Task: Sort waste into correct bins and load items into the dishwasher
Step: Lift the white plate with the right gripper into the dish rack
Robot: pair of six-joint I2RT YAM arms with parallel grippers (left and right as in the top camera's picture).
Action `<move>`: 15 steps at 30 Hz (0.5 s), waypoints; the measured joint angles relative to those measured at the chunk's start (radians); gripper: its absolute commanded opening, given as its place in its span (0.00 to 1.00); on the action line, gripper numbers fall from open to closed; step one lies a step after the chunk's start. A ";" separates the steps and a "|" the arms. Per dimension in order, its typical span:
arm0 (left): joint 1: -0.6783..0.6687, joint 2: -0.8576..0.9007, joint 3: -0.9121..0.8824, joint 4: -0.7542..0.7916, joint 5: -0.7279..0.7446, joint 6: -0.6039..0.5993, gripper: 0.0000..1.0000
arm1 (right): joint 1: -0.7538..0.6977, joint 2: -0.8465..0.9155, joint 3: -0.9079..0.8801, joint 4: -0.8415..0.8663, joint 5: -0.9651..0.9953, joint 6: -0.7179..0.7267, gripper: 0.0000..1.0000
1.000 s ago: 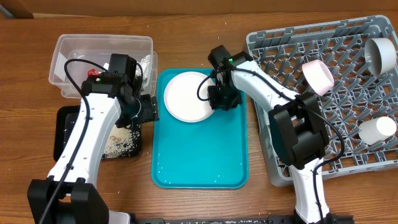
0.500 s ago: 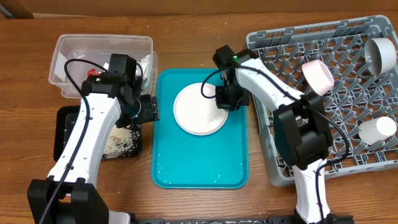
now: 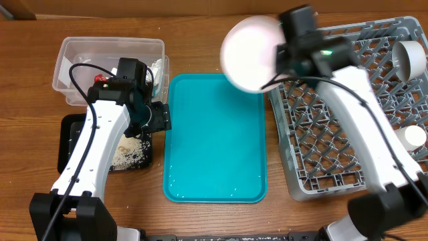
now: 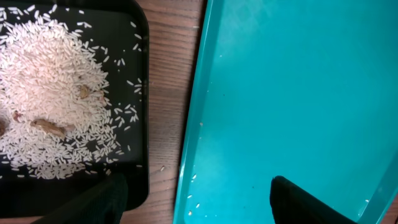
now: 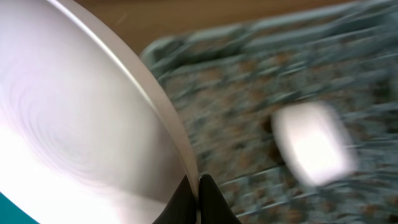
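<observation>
My right gripper [image 3: 284, 45] is shut on the rim of a white plate [image 3: 251, 52] and holds it high above the table, between the teal tray [image 3: 214, 167] and the grey dishwasher rack [image 3: 321, 144]. In the right wrist view the fingers [image 5: 198, 196] pinch the plate [image 5: 74, 124] edge, with the rack [image 5: 249, 81] blurred behind. My left gripper [image 4: 196, 193] is open and empty, low over the gap between the black bin [image 4: 140, 124] of rice [image 4: 50, 93] and the tray [image 4: 292, 93].
A clear plastic bin [image 3: 110, 50] with white waste stands at the back left. The rack holds a white bowl [image 3: 409, 57] and a white cup [image 3: 414, 137]; a pale cup [image 5: 311, 143] shows blurred in the right wrist view. A few rice grains lie on the tray.
The right gripper has lifted the white plate off the teal tray and carried it up and right towards the rack. The tray is now bare. The left arm has not moved.
</observation>
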 measured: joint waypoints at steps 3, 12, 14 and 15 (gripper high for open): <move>0.000 0.000 0.000 0.000 0.000 0.000 0.76 | -0.040 -0.024 0.003 0.004 0.166 -0.010 0.04; 0.000 0.000 0.000 0.000 0.000 0.000 0.75 | -0.098 0.016 -0.081 0.016 0.426 0.050 0.04; 0.000 0.000 0.000 0.000 0.000 0.000 0.76 | -0.100 0.032 -0.107 0.017 0.441 0.069 0.04; 0.000 0.000 0.000 0.000 0.000 0.000 0.75 | -0.100 0.043 -0.118 0.018 0.446 0.078 0.04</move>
